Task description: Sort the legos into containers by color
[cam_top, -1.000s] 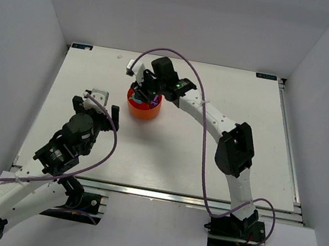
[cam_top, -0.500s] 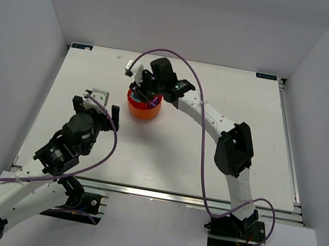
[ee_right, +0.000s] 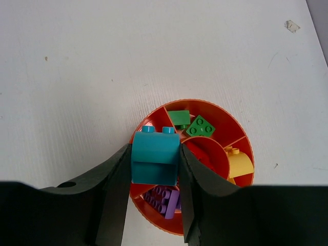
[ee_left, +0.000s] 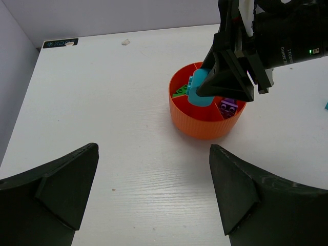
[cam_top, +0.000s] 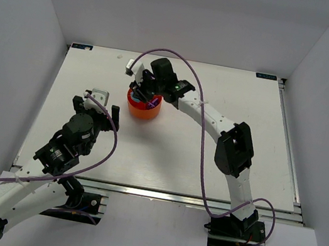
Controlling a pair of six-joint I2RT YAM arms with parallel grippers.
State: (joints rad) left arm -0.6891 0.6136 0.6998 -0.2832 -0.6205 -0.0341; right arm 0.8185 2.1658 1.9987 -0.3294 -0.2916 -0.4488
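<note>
My right gripper [ee_right: 154, 159] is shut on a teal-blue lego [ee_right: 154, 156] and holds it just above the orange tub [ee_right: 202, 106], over its left compartment. The tub holds green legos [ee_right: 192, 123], purple legos [ee_right: 164, 199], a yellow lego [ee_right: 240, 163] and red pieces [ee_right: 205, 154] in the central cup. In the top view the right gripper [cam_top: 146, 92] is over the tub [cam_top: 142, 109] at the table's middle back. The left wrist view shows the tub [ee_left: 205, 125] and the teal-blue lego [ee_left: 197, 87]. My left gripper [ee_left: 154, 169] is open and empty, near of the tub.
A small teal piece [ee_left: 326, 104] lies at the right edge of the left wrist view. A pale scrap [ee_right: 292, 25] lies on the white table far right in the right wrist view. The right arm [cam_top: 215, 122] reaches across from the right.
The right gripper has stayed almost still over the tub with the teal-blue lego. The left arm has not moved.
</note>
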